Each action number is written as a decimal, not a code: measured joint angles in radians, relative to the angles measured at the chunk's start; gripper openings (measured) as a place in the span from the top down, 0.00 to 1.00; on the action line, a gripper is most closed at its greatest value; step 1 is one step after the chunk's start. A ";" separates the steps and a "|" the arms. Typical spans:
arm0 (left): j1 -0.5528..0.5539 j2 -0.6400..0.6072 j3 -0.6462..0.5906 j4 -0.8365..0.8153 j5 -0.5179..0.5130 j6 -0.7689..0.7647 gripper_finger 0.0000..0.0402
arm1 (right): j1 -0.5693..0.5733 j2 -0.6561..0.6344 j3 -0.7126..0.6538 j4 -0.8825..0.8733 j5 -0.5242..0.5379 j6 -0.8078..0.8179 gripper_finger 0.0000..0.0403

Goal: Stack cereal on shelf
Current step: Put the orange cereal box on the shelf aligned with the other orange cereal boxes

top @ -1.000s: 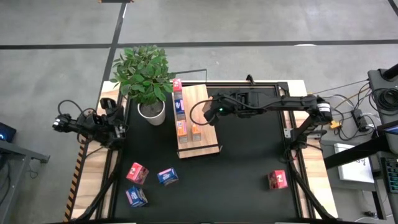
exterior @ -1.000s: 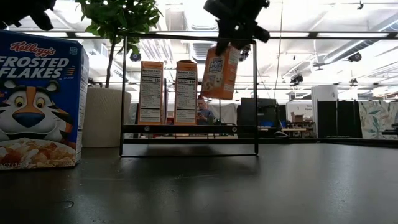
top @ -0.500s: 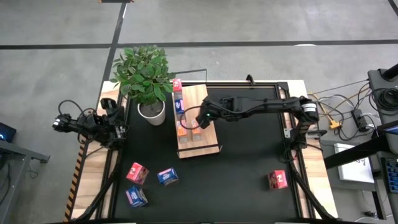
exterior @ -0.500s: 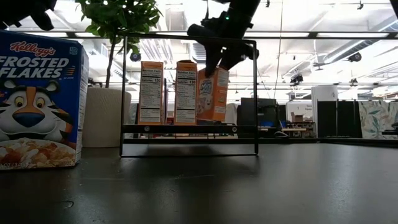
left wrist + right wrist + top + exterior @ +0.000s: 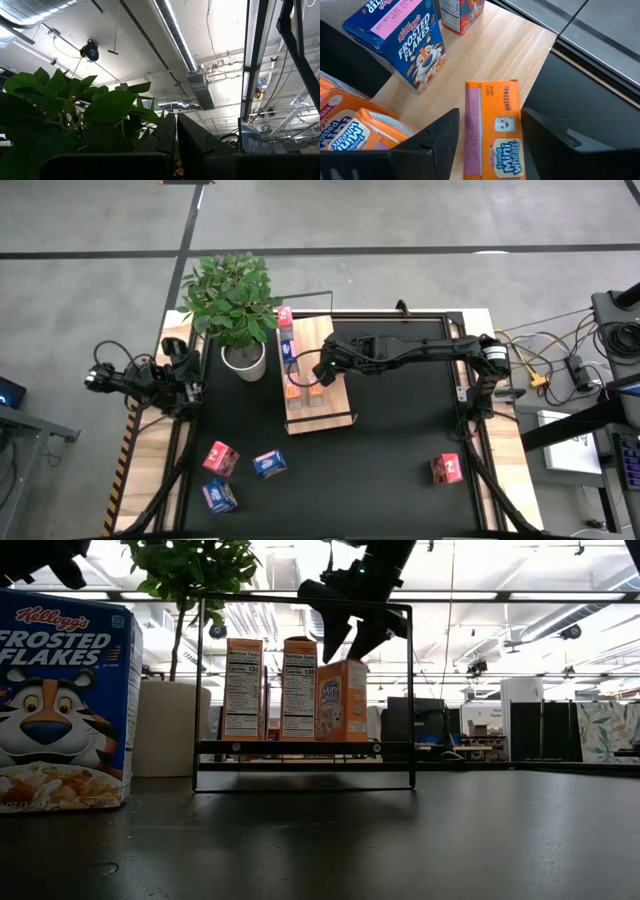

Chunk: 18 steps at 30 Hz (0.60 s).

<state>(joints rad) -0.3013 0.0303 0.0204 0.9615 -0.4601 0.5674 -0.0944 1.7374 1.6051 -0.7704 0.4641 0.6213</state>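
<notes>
While on shelf (image 5: 331, 370): orange box (image 5: 492, 131) stands upright between parted fingers
Right gripper (image 5: 348, 635): wide, above box, holding nothing
Left gripper (image 5: 176, 142): closed, table's left edge

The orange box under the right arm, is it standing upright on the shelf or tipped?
Upright. The orange box stands square on the shelf beside two others, with the right gripper open just above it.

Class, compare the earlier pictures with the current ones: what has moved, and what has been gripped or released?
The right claw carried the orange box down onto the shelf, beside two others, then opened and let go; the box now stands upright. The left claw stayed shut by the plant. Boxes on the table did not move.
</notes>
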 joint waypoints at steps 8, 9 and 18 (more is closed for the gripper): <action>0.000 0.000 0.000 0.004 0.000 0.000 1.00 | 0.000 -0.004 0.003 -0.006 0.000 -0.029 0.48; 0.000 0.000 0.000 0.004 0.000 0.000 1.00 | 0.000 -0.005 0.010 -0.005 0.000 -0.035 0.48; 0.000 0.000 0.000 0.002 0.000 0.000 1.00 | -0.029 -0.014 0.119 -0.027 -0.078 -0.284 0.53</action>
<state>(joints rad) -0.3015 0.0303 0.0204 0.9635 -0.4599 0.5673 -0.1231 1.7233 1.7244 -0.7969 0.3859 0.3376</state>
